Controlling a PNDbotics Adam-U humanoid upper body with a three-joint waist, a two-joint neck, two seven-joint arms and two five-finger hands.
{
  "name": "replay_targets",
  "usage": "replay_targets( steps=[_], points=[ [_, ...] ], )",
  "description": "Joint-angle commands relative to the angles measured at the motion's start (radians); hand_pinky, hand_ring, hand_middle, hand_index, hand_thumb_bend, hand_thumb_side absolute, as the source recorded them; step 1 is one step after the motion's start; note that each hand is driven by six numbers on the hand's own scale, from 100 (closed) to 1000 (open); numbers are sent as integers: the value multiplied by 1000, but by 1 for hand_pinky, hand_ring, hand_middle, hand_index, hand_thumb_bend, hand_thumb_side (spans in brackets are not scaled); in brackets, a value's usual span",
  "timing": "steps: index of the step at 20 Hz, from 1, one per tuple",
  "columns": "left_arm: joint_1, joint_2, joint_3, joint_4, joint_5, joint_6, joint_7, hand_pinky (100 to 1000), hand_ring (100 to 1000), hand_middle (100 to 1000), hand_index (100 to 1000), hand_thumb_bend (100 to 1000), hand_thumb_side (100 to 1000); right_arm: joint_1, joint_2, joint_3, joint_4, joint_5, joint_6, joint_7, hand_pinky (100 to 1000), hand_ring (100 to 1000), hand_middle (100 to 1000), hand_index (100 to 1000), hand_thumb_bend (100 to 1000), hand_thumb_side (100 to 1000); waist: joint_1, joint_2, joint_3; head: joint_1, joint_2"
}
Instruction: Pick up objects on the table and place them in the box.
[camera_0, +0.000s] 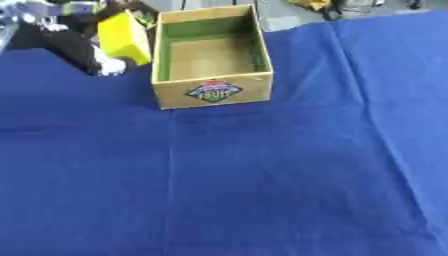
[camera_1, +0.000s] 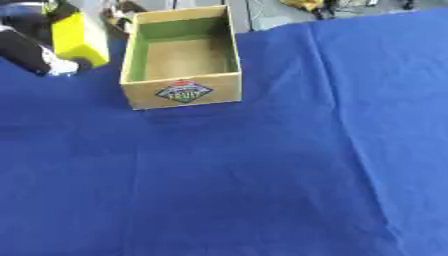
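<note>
Item: yellow block (camera_0: 123, 36), held in my left hand (camera_0: 80, 48), beside the box (camera_0: 213, 93).

My left hand is at upper left, fingers curled round the block, which is lifted off the blue cloth (camera_0: 262, 185) and tilted, its long axis running roughly up and away. The box sits just to the hand's right, open and seemingly empty, long axis pointing away from me. I judge the next move to be a short carry rightward over the near wall. My right hand is out of sight.
</note>
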Motion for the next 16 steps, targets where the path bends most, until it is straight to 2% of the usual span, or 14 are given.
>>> replay_targets(
  steps=[1, 6, 10, 16],
  points=[
    [-72, -35, 12, 48, -50, 22, 50, 125, 360, 268, 498, 100, 659, -9, -25, 0, -19, -1, 0, 7, 618, 663, 534, 806, 100, 638, 1, -23, -4, 10, 6],
    [-195, -118, 5, 171, -126, 74, 126, 101, 359, 266, 498, 100, 649, -20, -23, 5, -19, -3, -2, 14, 619, 663, 534, 806, 100, 639, 9, -12, -18, 23, -4],
    [-250, -170, -19, 272, -189, 113, 189, 115, 371, 283, 504, 100, 639, -29, -19, 10, -19, -4, -3, 20, 618, 662, 532, 806, 100, 639, 13, 3, -37, 34, -16],
    [-280, -227, -81, 410, -280, 79, 280, 172, 397, 315, 518, 100, 621, -43, -12, 16, -19, -12, -4, 29, 619, 663, 532, 806, 100, 637, 12, 13, -50, 41, -30]
  ],
)
